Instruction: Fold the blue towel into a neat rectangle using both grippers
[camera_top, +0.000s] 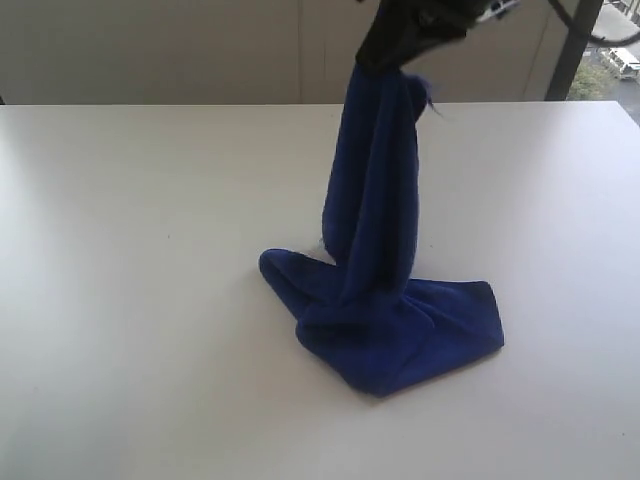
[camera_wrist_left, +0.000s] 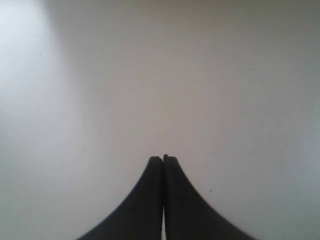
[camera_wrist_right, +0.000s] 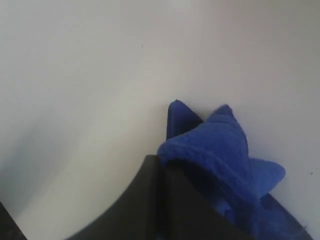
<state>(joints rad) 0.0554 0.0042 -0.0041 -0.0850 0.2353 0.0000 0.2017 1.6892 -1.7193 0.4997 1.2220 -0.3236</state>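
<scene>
The blue towel (camera_top: 378, 250) hangs as a tall twisted column from my right gripper (camera_top: 392, 62) near the top of the exterior view, and its lower end lies bunched on the white table (camera_top: 140, 300). In the right wrist view the black fingers (camera_wrist_right: 150, 200) are shut on the towel (camera_wrist_right: 220, 145), whose folds bulge past the tips. My left gripper (camera_wrist_left: 163, 159) is shut with nothing between its fingers, over bare table. That gripper does not show in the exterior view.
A pale wall runs behind the table's far edge (camera_top: 150, 104). A dark post (camera_top: 570, 50) and a window stand at the top right. A small white patch (camera_top: 312, 248) peeks out behind the towel's lower part.
</scene>
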